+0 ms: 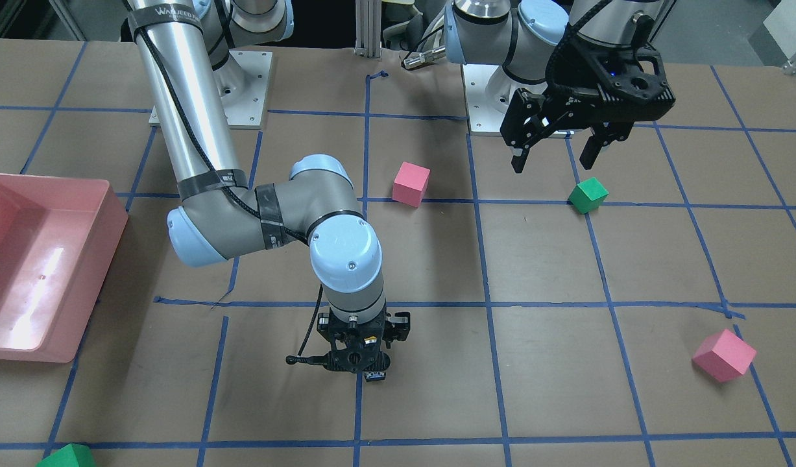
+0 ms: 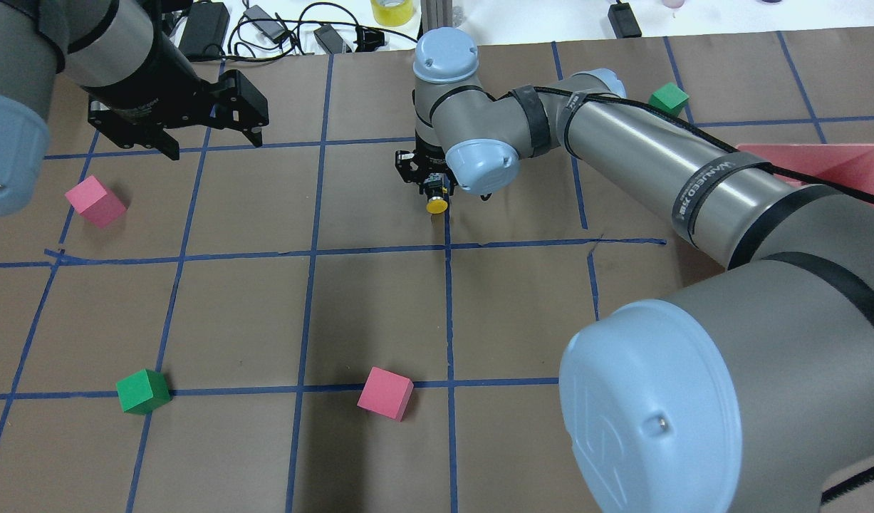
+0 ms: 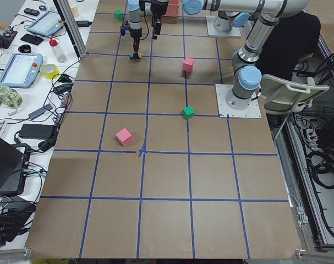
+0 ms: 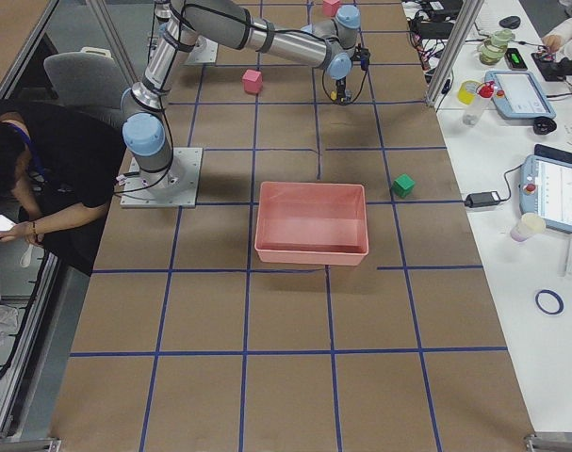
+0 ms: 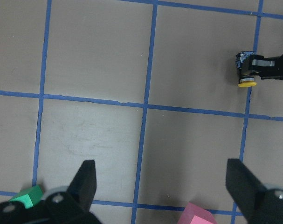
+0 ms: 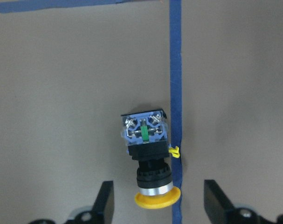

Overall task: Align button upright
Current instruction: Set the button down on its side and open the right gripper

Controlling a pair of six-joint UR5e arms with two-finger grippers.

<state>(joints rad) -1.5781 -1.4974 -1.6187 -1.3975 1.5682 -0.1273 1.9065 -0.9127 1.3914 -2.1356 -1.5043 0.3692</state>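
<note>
Button (image 6: 147,154) on its side, yellow cap, black body, blue base, under spread right hand (image 6: 159,191).

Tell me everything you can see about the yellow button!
The button is tiny: a round yellow cap, a silver ring, a black body and a blue base with metal screws and a green middle. It looks plastic. It lies on its side on the brown paper table, beside a blue tape line. Its cap sits between the open fingers of the right gripper, which do not touch it.
</note>
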